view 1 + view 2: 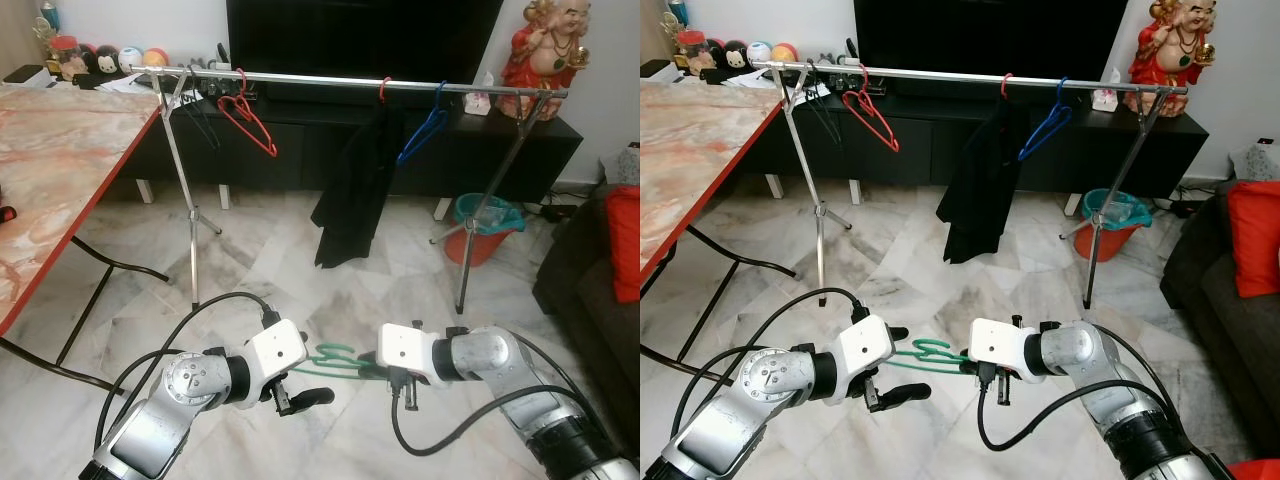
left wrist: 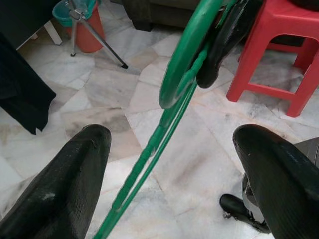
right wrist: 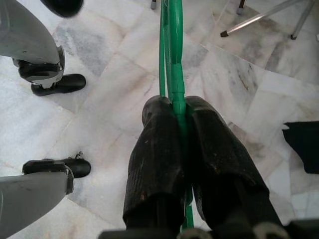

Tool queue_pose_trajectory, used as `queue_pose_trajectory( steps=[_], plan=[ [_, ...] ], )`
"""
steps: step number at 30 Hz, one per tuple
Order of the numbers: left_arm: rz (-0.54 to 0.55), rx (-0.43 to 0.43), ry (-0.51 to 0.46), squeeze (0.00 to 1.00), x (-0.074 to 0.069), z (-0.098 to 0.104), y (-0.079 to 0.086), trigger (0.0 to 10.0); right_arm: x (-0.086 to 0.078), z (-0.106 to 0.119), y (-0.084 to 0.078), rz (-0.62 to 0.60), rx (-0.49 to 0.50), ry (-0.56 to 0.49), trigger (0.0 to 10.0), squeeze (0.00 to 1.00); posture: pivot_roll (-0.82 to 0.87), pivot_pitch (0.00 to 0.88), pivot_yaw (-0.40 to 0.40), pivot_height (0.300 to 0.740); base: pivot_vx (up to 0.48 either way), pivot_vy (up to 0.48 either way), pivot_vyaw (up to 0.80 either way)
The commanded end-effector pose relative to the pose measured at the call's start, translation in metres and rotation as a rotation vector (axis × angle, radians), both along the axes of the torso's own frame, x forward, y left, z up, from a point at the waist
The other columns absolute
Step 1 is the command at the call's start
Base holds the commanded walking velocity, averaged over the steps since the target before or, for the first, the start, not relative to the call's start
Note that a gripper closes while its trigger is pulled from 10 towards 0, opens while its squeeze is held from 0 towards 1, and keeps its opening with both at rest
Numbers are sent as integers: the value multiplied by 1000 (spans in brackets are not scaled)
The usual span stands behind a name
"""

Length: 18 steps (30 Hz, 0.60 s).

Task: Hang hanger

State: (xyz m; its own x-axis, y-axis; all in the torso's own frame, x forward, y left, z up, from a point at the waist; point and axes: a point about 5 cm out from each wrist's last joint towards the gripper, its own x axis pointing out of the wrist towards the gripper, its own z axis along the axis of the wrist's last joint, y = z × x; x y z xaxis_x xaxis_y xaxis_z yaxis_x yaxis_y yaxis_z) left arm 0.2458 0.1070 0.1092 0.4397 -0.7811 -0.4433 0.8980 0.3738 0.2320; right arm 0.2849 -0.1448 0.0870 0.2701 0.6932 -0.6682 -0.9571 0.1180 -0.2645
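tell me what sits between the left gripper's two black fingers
The thin green plastic hanger runs through the gap of the open left gripper, touching neither finger; the left wrist view shows this. The right gripper pinches it.

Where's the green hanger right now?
The green hanger is low between both arms, pinched in the right gripper, its wire passing between the open left gripper fingers.

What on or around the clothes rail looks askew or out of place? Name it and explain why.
The red hanger hangs tilted on the rail, not level. A green hanger is off the rail, clamped in the right gripper low over the floor, with the open left gripper around it.
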Motion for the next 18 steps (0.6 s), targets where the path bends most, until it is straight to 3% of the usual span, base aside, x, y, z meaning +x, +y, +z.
queue_pose_trajectory(
  steps=[1,15,16,17,18],
  plan=[
    [5,7,-10,0,4,3,1,10000,-2,7,1,19,19,-1,10000,0,42,16,-87,740,0,0,0],
    [-64,23,27,0,4,1,-1,10000,-7,14,10,55,46,9,10000,0,38,21,-90,740,0,0,0],
    [-84,21,31,0,3,1,-2,9098,-7,14,10,57,45,11,10000,0,38,21,-90,740,0,0,0],
    [-84,21,31,0,3,1,-2,9098,-7,14,10,57,45,11,10000,0,38,21,-90,740,0,0,0],
    [-98,29,32,0,3,1,-2,5647,-8,14,12,62,39,10,10000,0,39,21,-89,740,0,0,0]
  ],
)
